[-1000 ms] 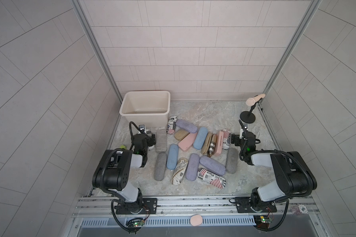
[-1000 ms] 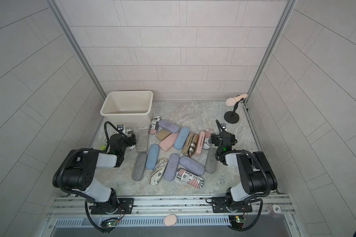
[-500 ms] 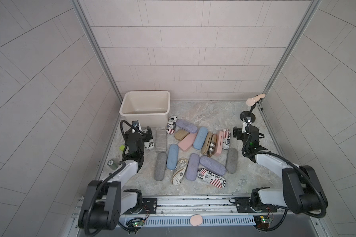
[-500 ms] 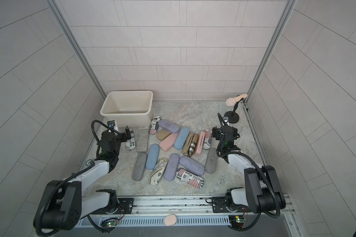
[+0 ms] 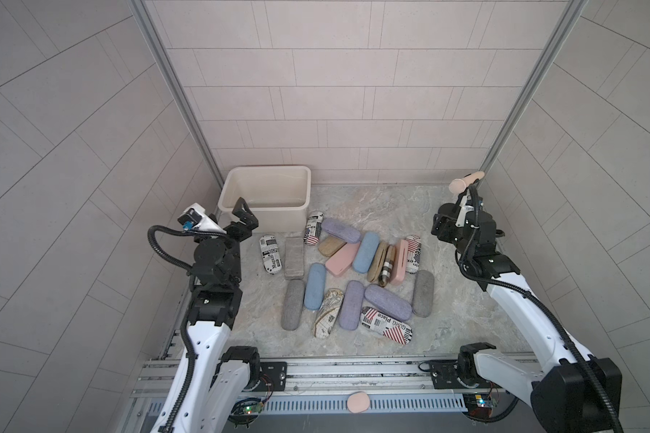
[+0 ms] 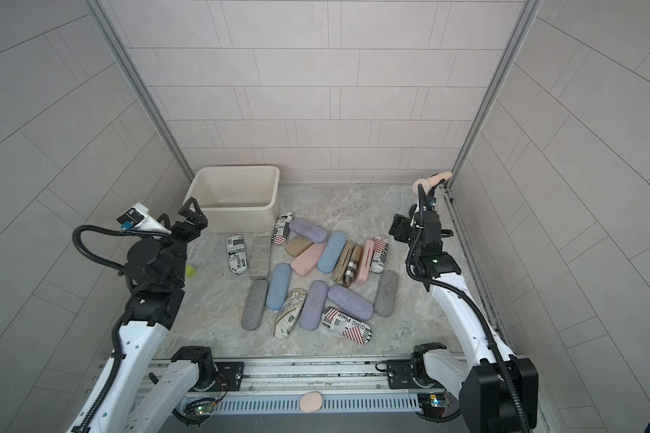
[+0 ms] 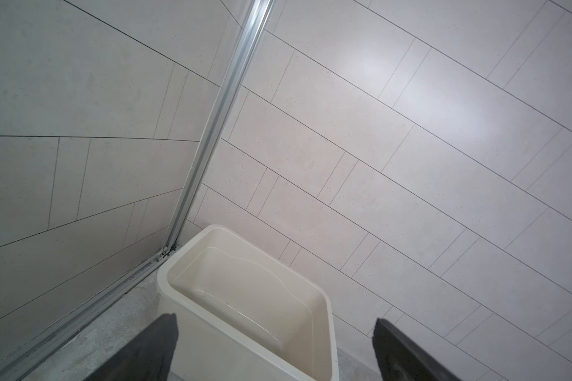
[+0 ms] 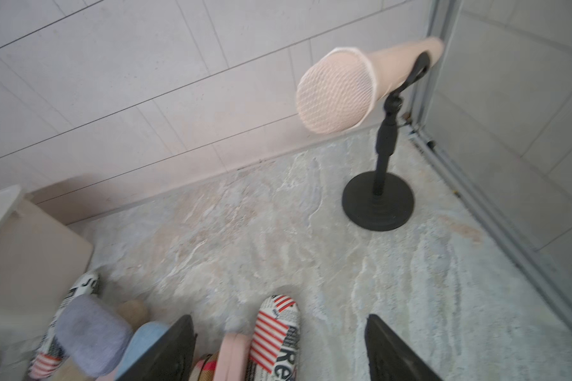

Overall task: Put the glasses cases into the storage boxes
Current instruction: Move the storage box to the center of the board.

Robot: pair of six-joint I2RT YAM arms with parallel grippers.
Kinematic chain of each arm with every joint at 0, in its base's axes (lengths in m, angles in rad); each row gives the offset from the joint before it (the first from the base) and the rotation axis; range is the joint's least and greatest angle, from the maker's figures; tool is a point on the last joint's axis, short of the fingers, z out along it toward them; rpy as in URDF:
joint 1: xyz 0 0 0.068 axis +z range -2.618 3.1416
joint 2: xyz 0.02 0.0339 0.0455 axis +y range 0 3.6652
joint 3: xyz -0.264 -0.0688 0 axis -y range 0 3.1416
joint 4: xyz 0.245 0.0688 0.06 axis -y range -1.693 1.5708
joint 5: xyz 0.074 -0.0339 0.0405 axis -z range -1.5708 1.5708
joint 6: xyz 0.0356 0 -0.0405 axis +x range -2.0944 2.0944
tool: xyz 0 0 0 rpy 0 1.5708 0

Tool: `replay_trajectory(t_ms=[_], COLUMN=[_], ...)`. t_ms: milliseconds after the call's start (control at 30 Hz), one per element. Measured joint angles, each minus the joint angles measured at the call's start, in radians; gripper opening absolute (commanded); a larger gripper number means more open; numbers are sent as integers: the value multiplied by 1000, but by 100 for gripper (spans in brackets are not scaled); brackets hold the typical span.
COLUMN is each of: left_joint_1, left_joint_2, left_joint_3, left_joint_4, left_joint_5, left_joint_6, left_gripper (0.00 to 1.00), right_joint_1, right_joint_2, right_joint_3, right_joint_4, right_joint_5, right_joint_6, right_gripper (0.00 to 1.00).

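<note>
My left gripper stands spread wide, holding nothing, near a corner of the storage bin. My right gripper is parted, likewise unladen. The glasses cases lie clustered on the tabletop, outside the bin

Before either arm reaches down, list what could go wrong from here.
1. The pink case and plaid case stand on edge, packed side by side; gripping one may drag or tip its neighbour.
2. The microphone stand is close beyond the right fingers; a swing could topple it.
3. The left fingers hover by the storage box; a low approach might shove it.
</note>
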Motion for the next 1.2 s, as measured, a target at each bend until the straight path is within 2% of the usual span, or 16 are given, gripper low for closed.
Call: replay_trajectory(t_ms=[167, 267, 433, 500, 667, 833, 900, 1000, 1200], left_joint_1=[20, 27, 103, 154, 224, 241, 245, 256, 276], left_joint_2=[288, 489, 759, 863, 1049, 1180, 1223, 1287, 1357], left_joint_3=[391, 627, 885, 968, 1118, 1261, 1303, 1355, 1363], left_joint_4=[-271, -438, -673, -756, -889, -969, -986, -1010, -1025], left_joint_5=[-1, -6, 26, 64, 109, 131, 142, 155, 150], left_joint_6=[23, 64, 96, 101, 126, 164, 175, 193, 219], left_gripper=[98, 91, 80, 78, 79, 79, 75, 73, 68], right_joint_1=[84, 128, 155, 166, 199, 208, 210, 218, 228], right_joint_2=[23, 23, 29, 41, 78, 87, 90, 91, 91], right_joint_3=[68, 83, 88, 89, 93, 93, 93, 93, 92], right_joint_4=[-152, -210, -262, -275, -294, -298, -298, -298, -298], right_joint_5=[-60, -71, -79, -82, -87, -101, -103, -104, -101], right_joint_6=[-21, -35, -49, -55, -71, -78, -78, -80, -82], right_gripper=[79, 80, 82, 83, 85, 85, 85, 85, 84])
